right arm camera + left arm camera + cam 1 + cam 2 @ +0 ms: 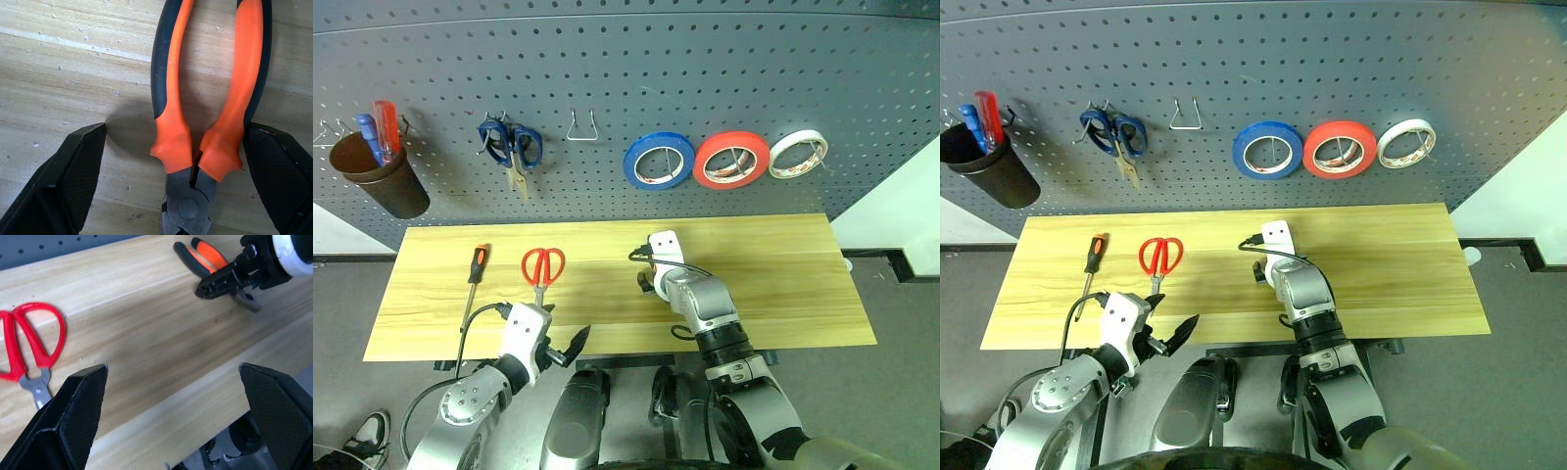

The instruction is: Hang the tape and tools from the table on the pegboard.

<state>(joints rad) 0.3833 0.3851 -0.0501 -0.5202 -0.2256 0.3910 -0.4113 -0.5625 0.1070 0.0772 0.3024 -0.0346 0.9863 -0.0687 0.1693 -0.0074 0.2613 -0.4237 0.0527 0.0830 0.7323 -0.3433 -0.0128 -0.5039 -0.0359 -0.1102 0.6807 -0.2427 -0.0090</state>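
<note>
Right now the pliers (205,122) lie flat on the table (783,284), and our right hand (181,171) sits over them with fingers wide apart, one finger (279,171) against a handle, the other well clear. We judge a squeeze from here could push them sideways or close the handles unevenly. Our left hand (176,416), also spread and empty, hangs near the front edge by the red-handle scissors (542,266); the screwdriver (476,269) lies beside those. The blue tape (658,160) already hangs on the pegboard (705,69). Grey floor (901,313) surrounds the table.
</note>
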